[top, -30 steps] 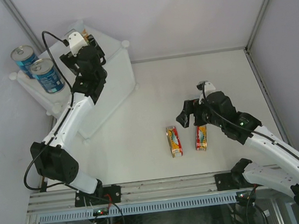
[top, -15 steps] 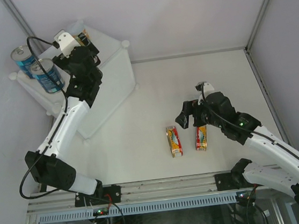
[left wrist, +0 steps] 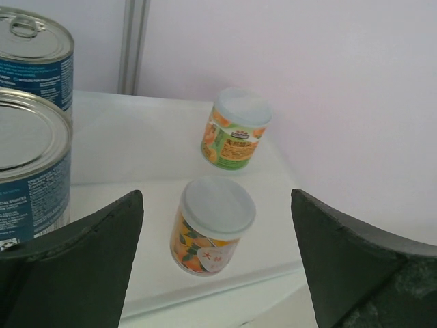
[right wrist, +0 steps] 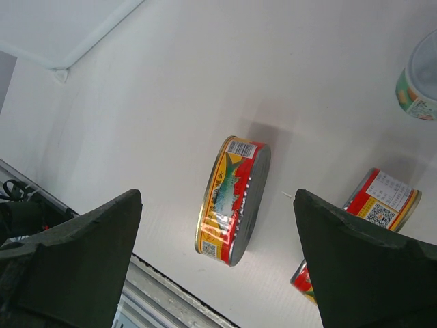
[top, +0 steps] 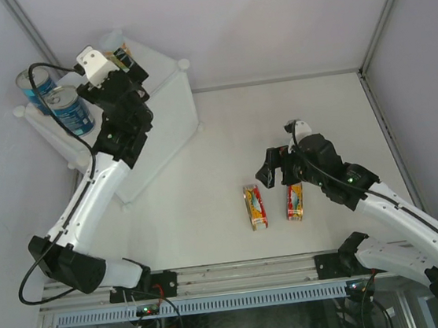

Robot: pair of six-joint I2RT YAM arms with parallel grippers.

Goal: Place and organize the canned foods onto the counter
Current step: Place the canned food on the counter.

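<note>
- The counter (top: 170,98) stands at about 10 o'clock in the top view. Four cans are on it.
- Two of these are tall blue cans (left wrist: 31,160), just beside each other on the counter's 9 o'clock side. The other two are small round cans (left wrist: 212,225) with pale lids, a little apart from each other.
- Three cans are on the table (top: 202,150). Two are flat oval tins (top: 255,206), lying parallel and apart near 5 o'clock from the centre. The other is a third small can (right wrist: 418,85), seen only at the 2 o'clock edge of the right wrist view and cut by the frame.
- The count is two tall cans, three small cans and two flat tins, seven in all.
- The left gripper (top: 122,62) hovers over the counter with its fingers spread wide and holds nothing. In its wrist view the nearer small can appears between the fingers, but they do not touch it.
- The right gripper (top: 277,170) hangs above the flat tins. Its fingers are also spread and it is empty.
- I judge the tins to be stiff metal and rather heavy for their size, so they are not fragile. Their glossy sides may slip.
- A flat tin is low, so the fingers should go down nearly to the table and close across its short width, at the middle.
- The small can is best taken on its round wall below the lid, well centred, or it may twist out.
</note>
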